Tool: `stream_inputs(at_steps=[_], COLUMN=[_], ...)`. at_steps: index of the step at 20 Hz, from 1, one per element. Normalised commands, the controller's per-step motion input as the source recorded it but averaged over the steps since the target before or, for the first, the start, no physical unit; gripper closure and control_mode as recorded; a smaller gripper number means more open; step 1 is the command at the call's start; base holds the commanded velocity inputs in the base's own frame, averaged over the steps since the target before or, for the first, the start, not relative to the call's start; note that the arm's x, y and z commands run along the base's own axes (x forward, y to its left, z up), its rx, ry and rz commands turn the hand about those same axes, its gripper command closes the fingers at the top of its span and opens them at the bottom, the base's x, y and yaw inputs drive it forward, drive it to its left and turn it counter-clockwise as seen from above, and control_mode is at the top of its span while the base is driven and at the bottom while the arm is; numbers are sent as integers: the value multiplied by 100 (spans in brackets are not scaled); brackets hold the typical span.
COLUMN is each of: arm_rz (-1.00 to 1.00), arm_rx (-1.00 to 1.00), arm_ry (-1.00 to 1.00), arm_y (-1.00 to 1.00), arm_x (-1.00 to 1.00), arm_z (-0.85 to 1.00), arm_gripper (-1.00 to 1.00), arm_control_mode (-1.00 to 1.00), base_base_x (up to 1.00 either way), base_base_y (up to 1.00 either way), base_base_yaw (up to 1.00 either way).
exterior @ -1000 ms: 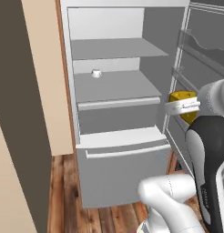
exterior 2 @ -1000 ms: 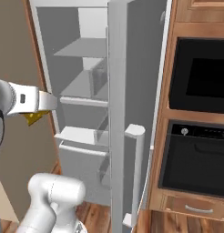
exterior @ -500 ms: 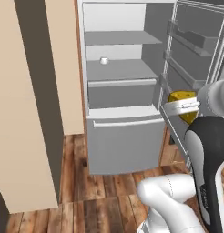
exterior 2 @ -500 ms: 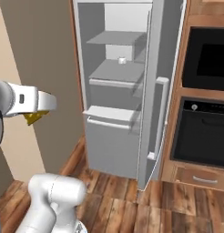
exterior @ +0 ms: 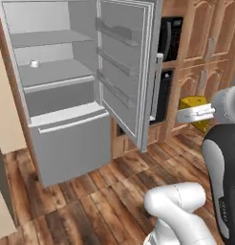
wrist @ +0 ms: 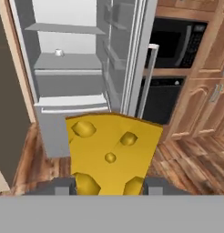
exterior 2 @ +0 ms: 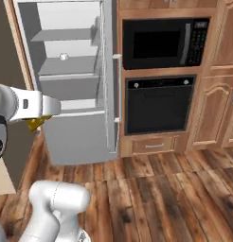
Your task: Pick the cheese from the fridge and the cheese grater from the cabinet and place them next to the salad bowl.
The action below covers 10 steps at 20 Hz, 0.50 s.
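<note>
From my left base camera, the cheese [exterior: 195,106] is partly hidden behind the gripper [exterior: 196,114], so I see just its yellow top and a sliver below. From the right base camera only a small yellow corner of it pokes out under the gripper. In my hand camera, its lower edge is cut off at the bottom, and the fingertips [wrist: 63,186] are mostly cut off there too. The fridge [exterior: 67,86] loses its top to the frame edge in both base views. A small white object [exterior: 34,63] on a fridge shelf is too tiny to identify. The open door [exterior 2: 109,75] appears nearly edge-on from the right, hiding its racks.
</note>
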Motion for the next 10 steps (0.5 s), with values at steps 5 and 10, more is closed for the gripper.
stream_inputs(at_steps=[5,10], arm_rz=[0,0], arm_rx=[0,0], arm_ry=[0,0], arm_y=[0,0], arm_x=[0,0], arm_z=[0,0], arm_gripper=[100,100], arm_control_mode=[100,100], base_base_x=[0,9], base_base_y=[8,4], base_base_yaw=[-98,-96])
